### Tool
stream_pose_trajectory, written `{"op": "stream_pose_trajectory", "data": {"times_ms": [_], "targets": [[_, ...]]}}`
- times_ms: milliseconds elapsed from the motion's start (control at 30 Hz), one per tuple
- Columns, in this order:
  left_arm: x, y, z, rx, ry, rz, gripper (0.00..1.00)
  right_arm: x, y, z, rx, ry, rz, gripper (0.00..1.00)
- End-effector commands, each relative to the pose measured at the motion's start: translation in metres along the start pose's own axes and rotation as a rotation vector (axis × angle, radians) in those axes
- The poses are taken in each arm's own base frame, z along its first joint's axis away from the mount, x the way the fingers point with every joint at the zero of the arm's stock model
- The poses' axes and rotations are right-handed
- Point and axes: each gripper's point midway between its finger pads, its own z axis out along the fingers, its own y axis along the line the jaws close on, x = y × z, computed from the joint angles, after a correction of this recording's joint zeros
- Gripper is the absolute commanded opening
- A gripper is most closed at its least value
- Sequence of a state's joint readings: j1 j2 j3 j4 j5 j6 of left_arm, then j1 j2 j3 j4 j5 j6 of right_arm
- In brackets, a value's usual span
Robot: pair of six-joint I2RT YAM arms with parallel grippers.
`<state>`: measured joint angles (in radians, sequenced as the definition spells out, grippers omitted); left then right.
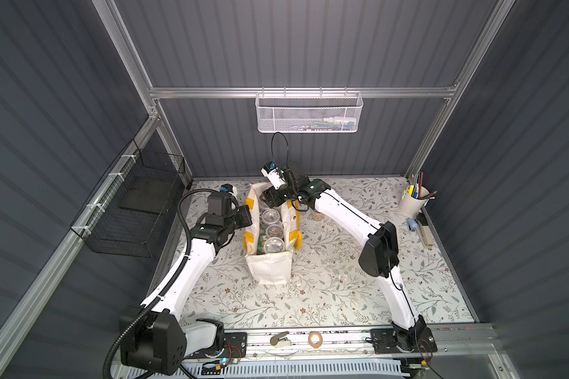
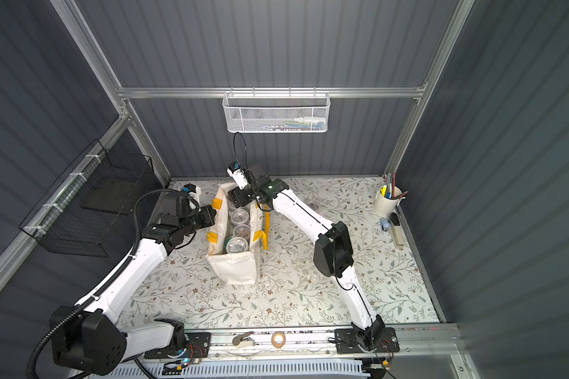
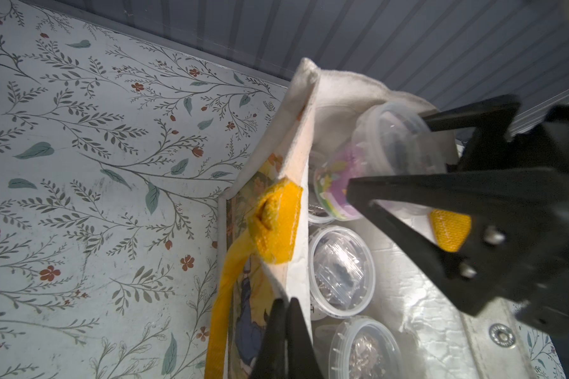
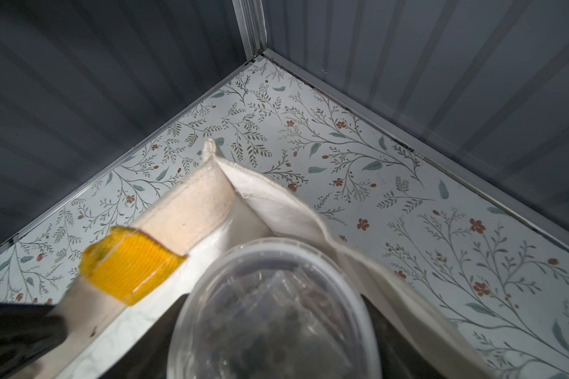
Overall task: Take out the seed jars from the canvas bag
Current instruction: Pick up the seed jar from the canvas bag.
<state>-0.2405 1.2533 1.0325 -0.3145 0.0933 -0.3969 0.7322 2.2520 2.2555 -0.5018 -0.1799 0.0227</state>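
As both top views showed, the canvas bag (image 1: 270, 269) stood upright at the centre of the floral table (image 1: 326, 295) with its mouth open. The left gripper (image 1: 249, 217) was closed on the bag's left wall, beside a yellow patch (image 1: 251, 203). The right gripper (image 1: 269, 200) reached into the upper end of the mouth. Three seed jars (image 1: 273, 231) sat in a row inside the bag. A lone jar (image 1: 316, 216) stood on the table right of the bag, just beside the right arm.

In the left wrist view, the left gripper's fingers (image 3: 271, 341), at the lower centre, were pressed together on the rim of the bag wall. At the upper right, the right gripper's fingers (image 3: 440, 193) were clamped on a clear-lidded jar (image 3: 395, 137), which was tilted above the other jars.

In the right wrist view, the clear-lidded jar (image 4: 270, 311) filled the lower centre, just inside the bag's corner.
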Motion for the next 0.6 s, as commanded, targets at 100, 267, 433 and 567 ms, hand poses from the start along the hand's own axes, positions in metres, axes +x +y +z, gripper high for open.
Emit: {"op": "stream_pose_trajectory", "data": {"times_ms": [100, 267, 433, 567], "targets": [[0.010, 0.004, -0.002, -0.013, 0.038, -0.007, 0.00, -0.048, -0.001, -0.056, -0.030, -0.179, 0.023, 0.73], [0.009, 0.004, -0.002, -0.014, 0.036, -0.007, 0.00, -0.052, -0.017, -0.092, -0.033, -0.239, 0.081, 0.73], [0.007, 0.004, -0.004, -0.019, 0.032, -0.002, 0.00, -0.036, -0.063, -0.124, 0.078, -0.259, 0.133, 0.73], [0.008, 0.005, -0.003, -0.024, 0.035, 0.000, 0.00, -0.001, -0.122, -0.138, 0.223, -0.247, 0.208, 0.73]]}}
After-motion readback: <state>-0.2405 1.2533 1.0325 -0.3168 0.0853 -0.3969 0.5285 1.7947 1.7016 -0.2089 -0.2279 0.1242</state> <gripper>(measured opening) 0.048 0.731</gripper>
